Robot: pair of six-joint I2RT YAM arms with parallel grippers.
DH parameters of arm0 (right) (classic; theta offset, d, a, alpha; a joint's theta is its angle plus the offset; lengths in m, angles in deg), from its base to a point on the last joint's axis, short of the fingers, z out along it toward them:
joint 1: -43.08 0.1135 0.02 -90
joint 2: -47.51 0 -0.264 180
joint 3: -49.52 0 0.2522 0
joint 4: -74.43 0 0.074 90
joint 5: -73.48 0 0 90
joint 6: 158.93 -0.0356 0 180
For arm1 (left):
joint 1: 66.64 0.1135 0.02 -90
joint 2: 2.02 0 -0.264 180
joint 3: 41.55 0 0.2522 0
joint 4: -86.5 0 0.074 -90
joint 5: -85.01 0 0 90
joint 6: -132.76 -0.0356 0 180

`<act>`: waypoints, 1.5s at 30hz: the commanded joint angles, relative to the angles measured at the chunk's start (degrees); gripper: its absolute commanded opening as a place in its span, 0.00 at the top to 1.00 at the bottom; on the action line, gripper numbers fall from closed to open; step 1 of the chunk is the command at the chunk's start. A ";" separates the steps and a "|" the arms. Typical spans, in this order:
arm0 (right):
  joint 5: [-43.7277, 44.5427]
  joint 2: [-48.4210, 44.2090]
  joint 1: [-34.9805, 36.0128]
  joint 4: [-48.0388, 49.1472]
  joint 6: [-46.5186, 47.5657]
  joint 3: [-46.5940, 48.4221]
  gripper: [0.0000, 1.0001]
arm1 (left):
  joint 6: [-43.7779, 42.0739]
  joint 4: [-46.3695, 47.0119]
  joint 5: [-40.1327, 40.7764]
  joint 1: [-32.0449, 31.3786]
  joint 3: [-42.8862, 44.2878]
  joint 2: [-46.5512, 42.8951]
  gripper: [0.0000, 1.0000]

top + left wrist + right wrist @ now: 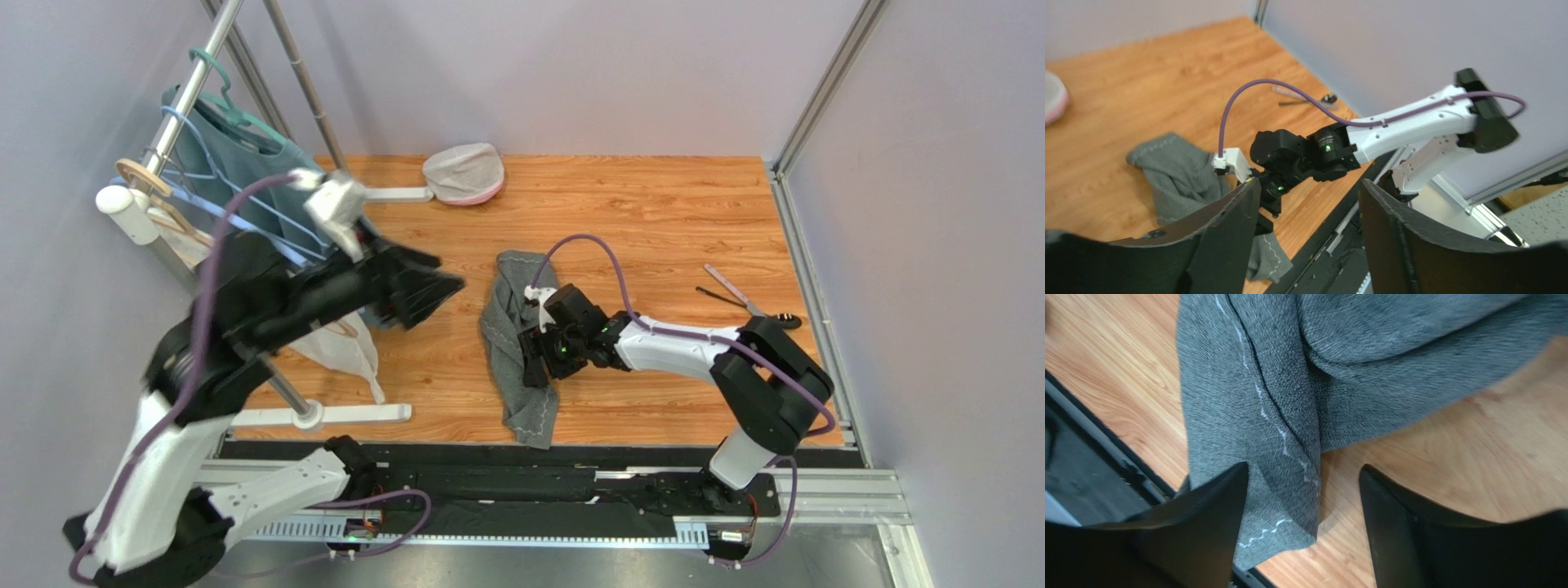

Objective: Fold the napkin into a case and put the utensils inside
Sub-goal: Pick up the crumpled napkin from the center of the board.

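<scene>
I'm hovering the R gripper [1303, 471] over the bunched napkin [505, 321], centre frame, jaws apart. L gripper [1309, 187] is hanging apart and empty, left of frame. Risk: if I'm closing here, stacked folds may be lifting together. Utensils [734, 292] are lying right of frame.

The table [662, 208] is seen from above and behind the arm bases, facing downward. From the left wrist, the right arm [1413, 122] and the napkin [1177, 174] are viewed obliquely, from afar. From the right wrist the napkin is framed close, facing down. It is shared by all three views.
</scene>
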 commanded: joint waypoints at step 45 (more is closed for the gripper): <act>26.08 -46.62 1.07 -44.89 10.36 33.79 1.00 | 0.35 -18.32 -12.65 3.18 31.14 31.84 1.00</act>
